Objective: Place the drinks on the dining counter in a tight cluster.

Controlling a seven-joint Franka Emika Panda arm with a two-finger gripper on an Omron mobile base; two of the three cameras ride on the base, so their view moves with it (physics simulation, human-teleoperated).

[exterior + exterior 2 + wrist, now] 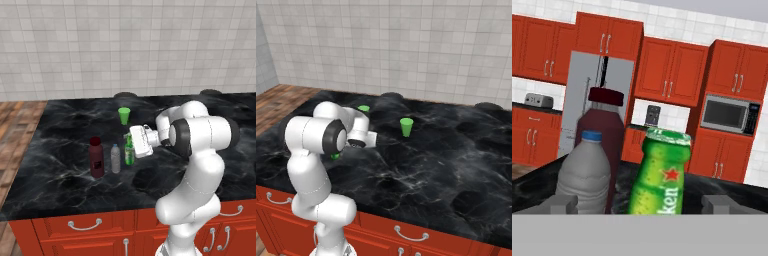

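Three drinks stand upright in a close row on the dining counter (55,150): a stout dark-red bottle (96,158), a small clear bottle with a blue cap (115,159) and a slim green glass bottle (129,151). My gripper (131,142) is level with the green bottle's upper part, coming at it from the right. In the hand view the green bottle (662,172) is centred between the wide-apart fingertips (562,204), with a gap on each side. The clear bottle (582,170) and the dark-red bottle (604,132) stand just beyond it. The gripper (642,206) is open and holds nothing.
A bright-green cup (124,115) stands behind the bottles. The right base view shows it (406,126) and a second cup (363,108) farther right. Red drawers with silver handles (85,226) run under the counter's front edge. Wooden floor (15,120) lies to the left.
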